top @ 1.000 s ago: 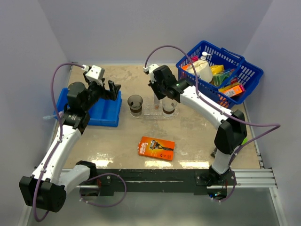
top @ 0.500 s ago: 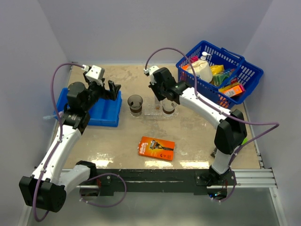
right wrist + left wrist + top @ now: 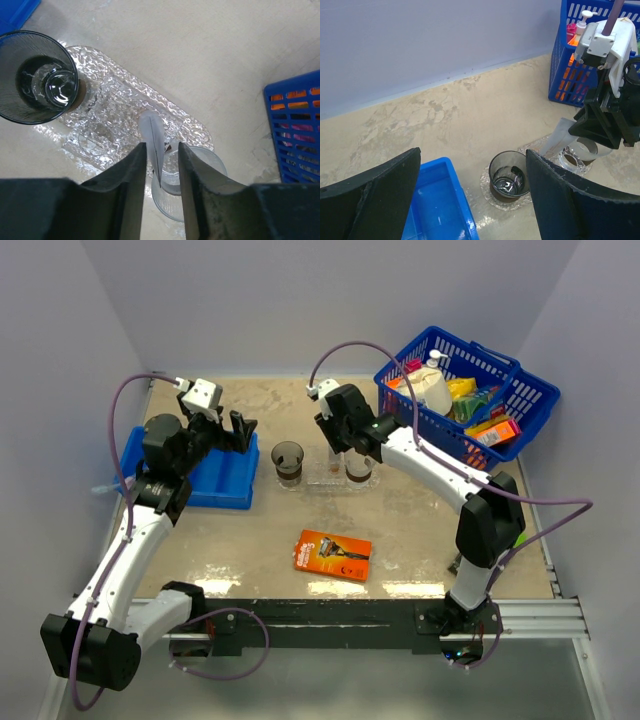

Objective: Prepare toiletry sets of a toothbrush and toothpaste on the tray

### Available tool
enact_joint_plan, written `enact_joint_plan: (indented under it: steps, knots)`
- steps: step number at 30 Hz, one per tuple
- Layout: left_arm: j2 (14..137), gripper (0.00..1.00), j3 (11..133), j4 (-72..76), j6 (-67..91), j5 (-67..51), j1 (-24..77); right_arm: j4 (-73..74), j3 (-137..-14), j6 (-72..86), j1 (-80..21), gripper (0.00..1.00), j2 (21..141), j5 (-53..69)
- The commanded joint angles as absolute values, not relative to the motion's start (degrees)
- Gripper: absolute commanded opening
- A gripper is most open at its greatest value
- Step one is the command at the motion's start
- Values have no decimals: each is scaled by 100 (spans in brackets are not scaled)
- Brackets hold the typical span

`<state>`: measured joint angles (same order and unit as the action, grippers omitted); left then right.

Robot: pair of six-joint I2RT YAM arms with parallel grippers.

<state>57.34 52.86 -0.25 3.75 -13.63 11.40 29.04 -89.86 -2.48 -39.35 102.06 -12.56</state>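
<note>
Two cups stand on the tray [image 3: 120, 102], a dark cup [image 3: 20, 107] at its left end and a clear cup [image 3: 200, 165] at its right end. The right gripper [image 3: 161, 150] hangs over the clear cup's left rim with the toothpaste [image 3: 151, 135] between its fingers. The toothpaste is a thin pale tube seen edge-on and tilted, its broad end pointing toward the bare middle of the tray. The jaws are narrowly parted, and a slit shows between the tube and one finger, so the pinch looks released or nearly so. I cannot tell whether the tube's lower end sits inside the clear cup or on the tray beside it.

As I judge it, the step in hand is parking the tube with its cup. Doing it well calls for widening the jaws only a little more, enough to free both faces of the tube, and then lifting straight up. Any sideways drift could catch the tilted tube or nudge the light cup off the tray. If the tube is resting outside the cup, it is better to re-pinch and centre it over the mouth before letting go.

The left gripper [image 3: 472, 160] is spread wide and holds nothing. It sits to the left above the blue bin [image 3: 437, 210], well apart from the tray, which is a good place for it to wait.
</note>
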Motion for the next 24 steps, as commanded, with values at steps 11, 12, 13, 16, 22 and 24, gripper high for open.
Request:
enact_joint_plan:
  steps: [11, 12, 13, 16, 22, 24]
  knots:
    - [5775, 89, 5361, 88, 272, -1283, 1134, 2540, -8921, -202, -3938, 59, 9862, -1222]
    - [5774, 89, 5361, 79, 272, -1257, 1134, 2523, -8903, -202, -3938, 61, 9835, -1169]
    - [5774, 89, 5361, 88, 272, -1257, 1134, 2479, -8869, -193, -3946, 61, 9800, -1143]
    - [5774, 89, 5361, 79, 290, -1213, 1134, 2347, -8781, -185, -3946, 64, 9651, -1038]
    - [5897, 89, 5414, 9, 334, -1134, 1134, 2039, -8578, -53, -3902, 65, 9343, -818]
    - [5924, 89, 5405, 18, 351, -1142, 1125, 1943, -8500, -44, -3841, 66, 9221, -721]
